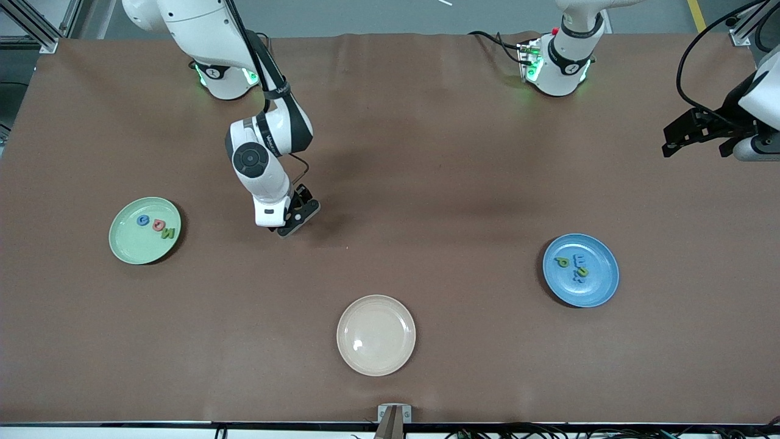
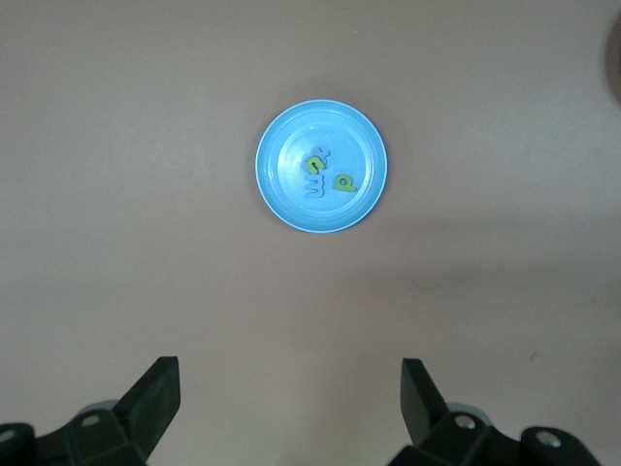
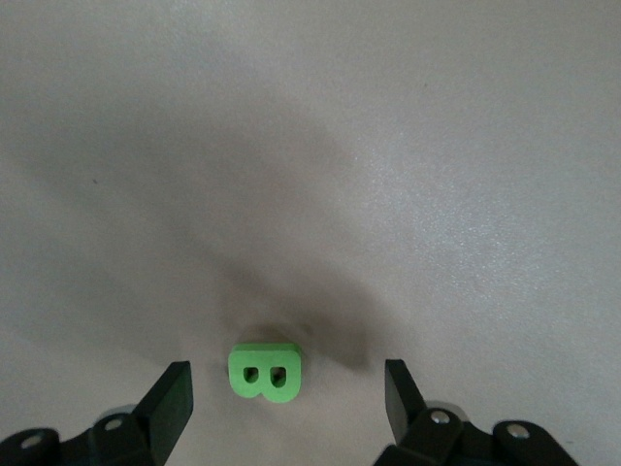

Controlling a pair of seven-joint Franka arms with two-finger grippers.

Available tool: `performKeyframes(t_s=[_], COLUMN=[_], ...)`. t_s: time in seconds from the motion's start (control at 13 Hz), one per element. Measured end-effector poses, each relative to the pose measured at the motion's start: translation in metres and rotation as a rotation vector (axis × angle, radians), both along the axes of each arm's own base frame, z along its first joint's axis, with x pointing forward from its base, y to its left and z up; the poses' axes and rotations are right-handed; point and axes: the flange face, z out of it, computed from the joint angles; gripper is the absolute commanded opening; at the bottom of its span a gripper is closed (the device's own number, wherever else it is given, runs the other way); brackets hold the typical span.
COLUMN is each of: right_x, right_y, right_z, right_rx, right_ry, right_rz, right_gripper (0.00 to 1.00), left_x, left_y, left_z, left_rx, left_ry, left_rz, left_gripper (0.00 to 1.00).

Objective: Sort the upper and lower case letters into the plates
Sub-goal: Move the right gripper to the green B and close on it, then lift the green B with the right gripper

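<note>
A green letter B (image 3: 264, 373) lies flat on the brown table between the fingers of my right gripper (image 3: 288, 383), which is open with a gap on each side of it. From the front, that gripper (image 1: 300, 217) is low over the table beside the mint plate (image 1: 131, 241) and hides the B. The mint plate holds a blue (image 1: 143, 220), a red (image 1: 158, 225) and a green letter (image 1: 167, 232). The blue plate (image 1: 594, 289) holds a green p (image 1: 562, 262) and three more letters (image 1: 580, 268). My left gripper (image 1: 694, 137) waits open and high at its end of the table, empty (image 2: 289, 367), with the blue plate (image 2: 291, 189) below.
A cream-beige plate (image 1: 376, 335) with nothing in it sits near the table's front edge, midway between the two coloured plates. Both arm bases stand at the back edge. Cables hang by the left arm (image 1: 701, 61).
</note>
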Motion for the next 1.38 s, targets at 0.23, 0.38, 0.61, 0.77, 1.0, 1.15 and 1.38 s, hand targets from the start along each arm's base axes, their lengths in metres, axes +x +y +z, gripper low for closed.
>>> performKeyframes(t_s=[0.23,0.38,0.61,0.77,1.0,1.15,1.38], right_x=[0.0,-0.001,-0.002,-0.002,-0.002,-0.002,-0.002], right_y=[0.0,0.0,0.003,0.003,0.002,0.002,0.003], right_z=[-0.002,-0.003,-0.003,-0.004,-0.009,-0.011,-0.011], right_rx=[-0.003,-0.003,-0.003,-0.004,-0.008,-0.011,-0.01], right_ry=[0.003,0.003,0.004,0.005,-0.001,-0.001,-0.002], right_rz=[0.0,0.001,0.006,0.006,0.007,0.008,0.01], right_gripper=[0.82,0.82,0.81,0.81,0.8,0.75,0.71], left_x=[0.0,0.0,0.0,-0.001,-0.004,-0.004,-0.004], left_y=[0.0,0.0,0.0,0.0,0.0,0.0,0.002], left_z=[0.0,0.0,0.0,0.003,0.009,0.009,0.009], left_rx=[0.0,0.0,0.0,0.0,0.002,0.002,0.002], left_ry=[0.0,0.0,0.0,-0.006,-0.017,-0.018,-0.017], left_rz=[0.0,0.0,0.0,0.0,-0.006,-0.007,-0.004], left_gripper=[1.0,1.0,1.0,1.0,1.0,1.0,1.0])
